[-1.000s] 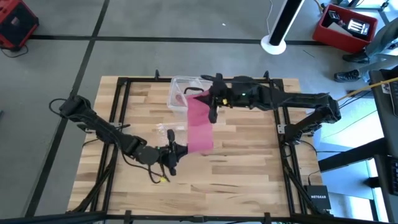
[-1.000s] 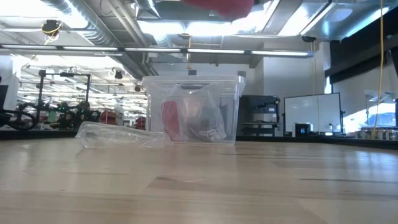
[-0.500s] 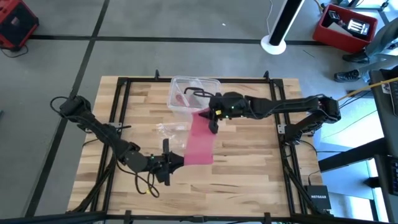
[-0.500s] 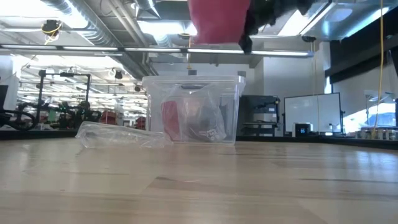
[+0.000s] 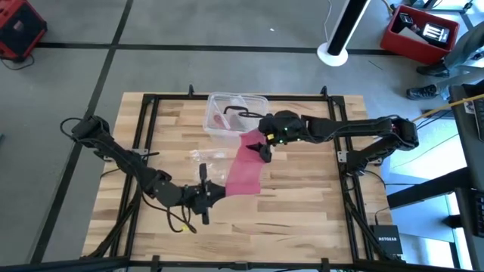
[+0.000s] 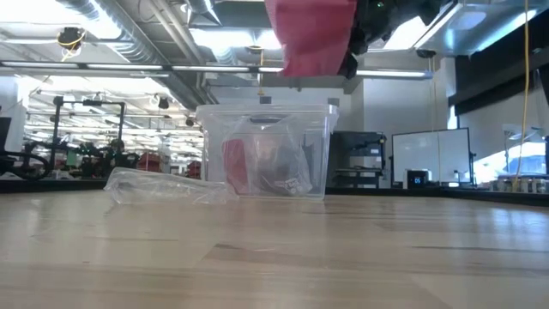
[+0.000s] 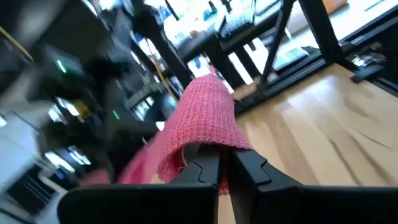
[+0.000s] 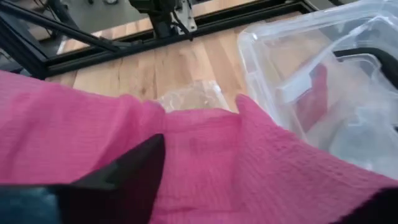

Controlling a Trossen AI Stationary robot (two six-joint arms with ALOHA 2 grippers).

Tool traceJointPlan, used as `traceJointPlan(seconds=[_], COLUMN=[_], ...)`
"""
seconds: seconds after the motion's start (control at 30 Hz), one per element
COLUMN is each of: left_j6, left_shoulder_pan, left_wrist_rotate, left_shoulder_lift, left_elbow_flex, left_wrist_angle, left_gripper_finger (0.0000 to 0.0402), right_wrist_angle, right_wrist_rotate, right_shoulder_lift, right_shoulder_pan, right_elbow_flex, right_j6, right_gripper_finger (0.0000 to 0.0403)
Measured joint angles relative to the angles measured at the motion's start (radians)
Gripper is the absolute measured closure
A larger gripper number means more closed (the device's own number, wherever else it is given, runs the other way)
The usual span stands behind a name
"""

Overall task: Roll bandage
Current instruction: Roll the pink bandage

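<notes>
The bandage [image 5: 244,168] hangs stretched out as a flat pink strip, slung above the bench [image 5: 302,204] between the two arms, clear of the wood in the low view. The left gripper [image 5: 214,192] has the near end, and its jaws are pressed together on the knit fabric, which folds over the fingertips in the left wrist view. Up at the far end, the right gripper [image 5: 262,147] sits beside the clear plastic box [image 5: 224,115]. From the right wrist view its jaws look spread, with the cloth draped across them rather than pinched. So that end seems to be resting on the gripper, not gripped. The crumpled wrapper [image 5: 205,158] lies on the bench just beside the strip, between the box and the left gripper.

Step in hand, as I read it: laying the strip out straight, with no rolling begun yet, since there is no cylinder anywhere. Next move calls for getting the bandage down flat on the wood, keeping it clear of that wrapper, then turning one end over on itself to start a tight coil.
</notes>
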Motion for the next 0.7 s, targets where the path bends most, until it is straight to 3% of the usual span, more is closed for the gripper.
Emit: traceJointPlan(seconds=[0.2, 0.3, 0.33, 0.5, 0.6, 0.7], left_j6=[-0.221, -0.255, -0.272, -0.346, -0.354, -0.355], left_shoulder_pan=[0.003, 0.002, 0.004, 0.012, 0.014, 0.018], left_wrist_rotate=[-0.001, -0.001, -0.001, -0.001, -0.001, -0.001], left_shoulder_lift=[0.0, 0.0, 0.0, 0.0, 0.001, 0.003], left_elbow_flex=[0.0, 0.0, 0.0, 0.0, 0.0, 0.0], left_wrist_angle=[-0.119, -0.162, -0.179, -0.268, -0.278, -0.292], left_gripper_finger=[0.04, 0.04, 0.04, 0.04, 0.04, 0.04], right_wrist_angle=[0.005, -0.011, -0.011, -0.057, -0.013, 0.047], right_wrist_rotate=[0.028, 0.037, 0.019, -0.124, -0.007, 0.02], right_shoulder_lift=[-0.007, 0.002, 0.002, 0.001, 0.01, 0.019], right_shoulder_pan=[0.001, 0.001, 0.0, -0.002, 0.007, 0.006], right_elbow_flex=[0.0, 0.0, 0.0, 0.0, 0.0, 0.0], right_j6=[0.018, 0.228, 0.311, 0.433, 0.602, 0.712], right_gripper_finger=[0.0061, 0.0057, 0.0057, 0.0065, 0.0073, 0.0079])
